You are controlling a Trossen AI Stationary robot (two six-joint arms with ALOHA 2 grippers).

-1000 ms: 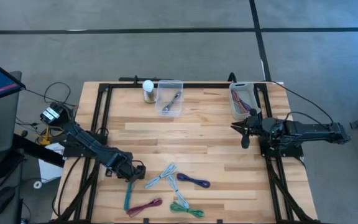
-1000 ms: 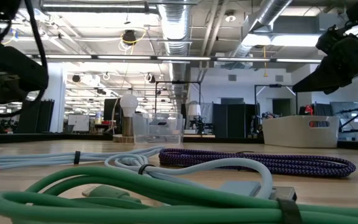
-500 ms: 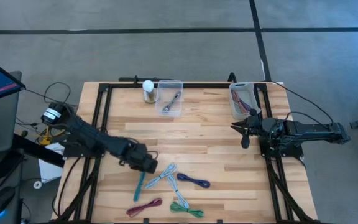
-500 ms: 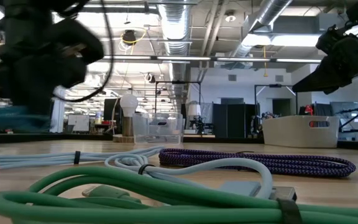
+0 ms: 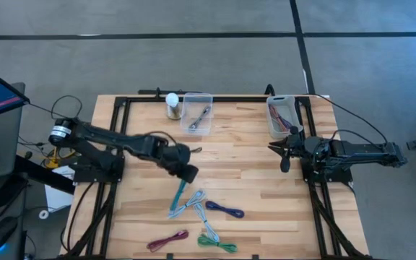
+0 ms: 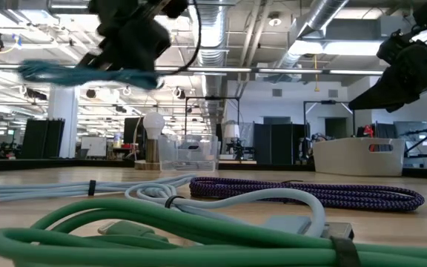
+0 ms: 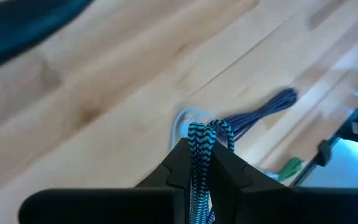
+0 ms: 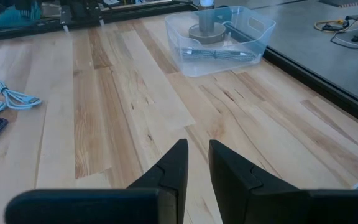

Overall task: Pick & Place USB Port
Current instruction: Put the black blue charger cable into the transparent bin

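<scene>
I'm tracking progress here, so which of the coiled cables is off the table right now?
The teal cable: it hangs from the left gripper, clear of the tabletop. The grey, purple, green and maroon ones lie on the wood.

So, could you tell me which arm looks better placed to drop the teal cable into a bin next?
Probably the left. The left gripper is shut on the teal cable, lifted over mid-table. The right gripper holds nothing and waits beside the white bin.
</scene>
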